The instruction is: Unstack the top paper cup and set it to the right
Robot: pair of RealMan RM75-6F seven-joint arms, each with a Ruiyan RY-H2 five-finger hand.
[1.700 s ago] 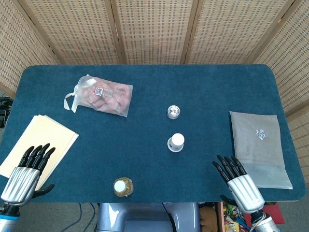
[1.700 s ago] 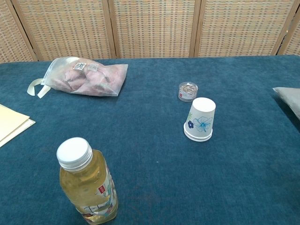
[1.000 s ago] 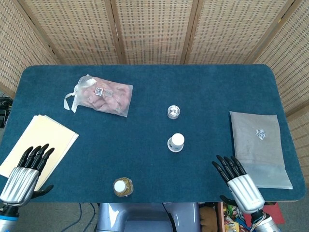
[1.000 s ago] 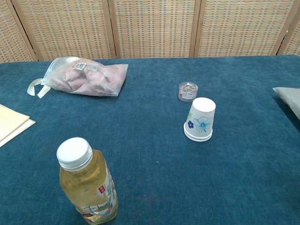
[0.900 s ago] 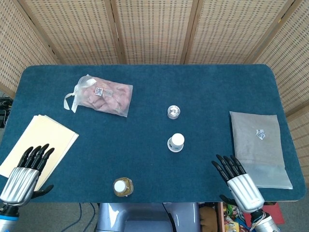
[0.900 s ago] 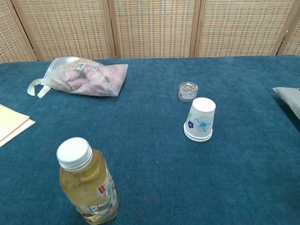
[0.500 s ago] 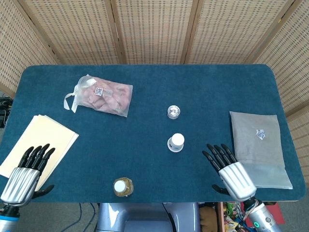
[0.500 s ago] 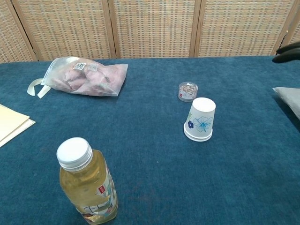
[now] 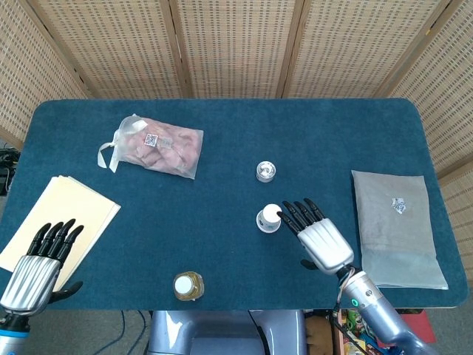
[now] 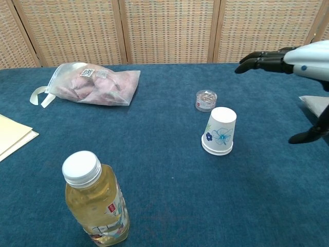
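Observation:
The paper cup stack (image 10: 220,131) stands upside down mid-table, white with a blue flower print; in the head view the cup stack (image 9: 270,217) is a small white circle. My right hand (image 9: 318,235) hovers open above the table just right of the stack, its fingertips (image 9: 288,213) close to the cup's top without touching. In the chest view the right hand (image 10: 288,62) is raised above and right of the cup, fingers stretched leftward, thumb hanging lower. My left hand (image 9: 38,262) hangs open off the near left edge, holding nothing.
A tea bottle (image 10: 96,199) stands near the front edge. A small clear round jar (image 10: 206,100) sits just behind the cup. A bag of pink snacks (image 9: 157,146) lies far left, cream folders (image 9: 63,214) at the left edge, a grey pouch (image 9: 397,223) at the right.
My right hand has moved from the near right edge and swept left and forward to beside the cup stack. The left hand and the cups stayed put.

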